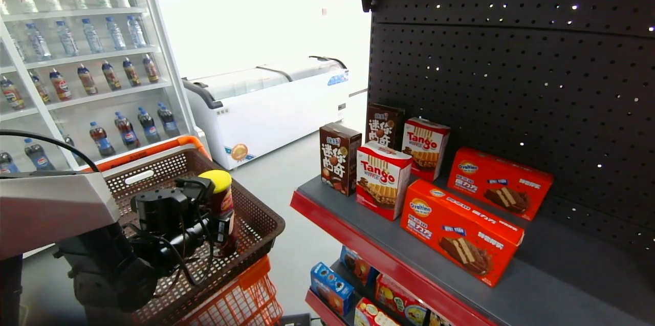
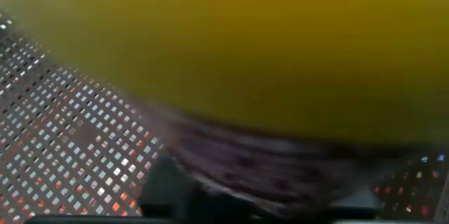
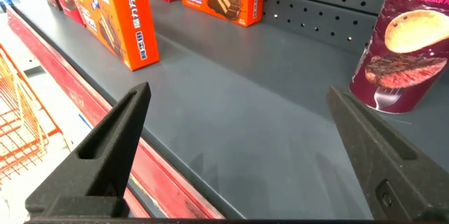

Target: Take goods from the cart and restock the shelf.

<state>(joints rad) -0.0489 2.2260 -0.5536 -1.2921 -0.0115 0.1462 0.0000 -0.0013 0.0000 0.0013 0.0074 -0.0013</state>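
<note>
Black and jointed, the left arm is seen at the lower left of the head view, its forearm angled up and to the right over the cart. The left gripper [image 1: 221, 223] is closed on a yellow-lidded can [image 1: 225, 202], which is held upright inside the brown basket [image 1: 256, 213] on the orange cart [image 1: 240, 300]. The can's body is dark red with printed art, and its flat lid is bright yellow. In the left wrist view the yellow-lidded can [image 2: 266, 48] is pressed close to the camera across the upper frame, with its blurred dark body below and the brown basket [image 2: 63, 147] mesh at the lower left. Whether the can's base touches the basket floor cannot be told.

At centre right of the head view, the grey shelf [image 1: 368, 218] with its red front edge is stocked with brown boxes [image 1: 339, 157], red-and-white boxes [image 1: 383, 180] and orange boxes [image 1: 460, 231].

In the right wrist view the right gripper [image 3: 238, 94] is held open above a bare stretch of the shelf [image 3: 252, 126], its black fingers [image 3: 105, 147] spread wide toward either side of the frame. Orange boxes [image 3: 116, 17] are seen at the upper left, and a purple can [image 3: 403, 48] is stood upright at the upper right, near the perforated back panel [image 3: 316, 13].
</note>
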